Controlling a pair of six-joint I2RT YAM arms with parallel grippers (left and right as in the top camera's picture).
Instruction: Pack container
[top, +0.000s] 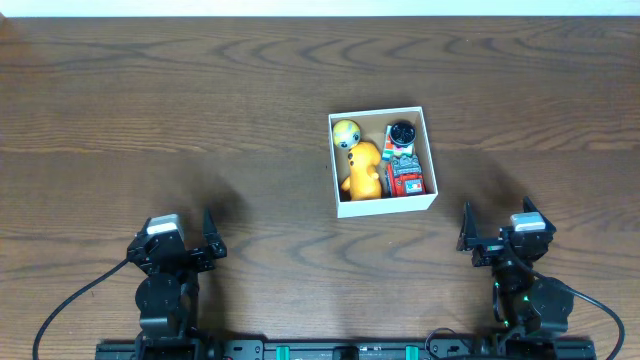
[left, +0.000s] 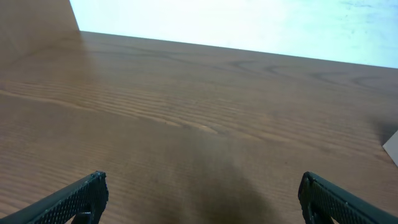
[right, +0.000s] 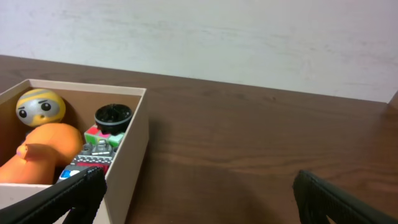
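Note:
The container (top: 384, 208), a small white box, sits right of the table's middle. Inside lie a yellow ball with a face (top: 346, 133), an orange figure (top: 364, 170), a black round cap (top: 401, 132) and a red and grey toy (top: 406, 176). The right wrist view shows the container's near wall (right: 132, 162) at left, with the ball (right: 40, 107) and the orange figure (right: 42, 152) inside. My right gripper (right: 199, 193) stands open over bare wood, below and right of the box. Over bare wood at the lower left, my left gripper (left: 202, 193) is open and empty.
Dark wooden tabletop (top: 200, 110) stretches all around the box. A pale wall (right: 249, 37) rises behind the table's far edge. Both arm bases sit at the near edge, with black cables trailing from them.

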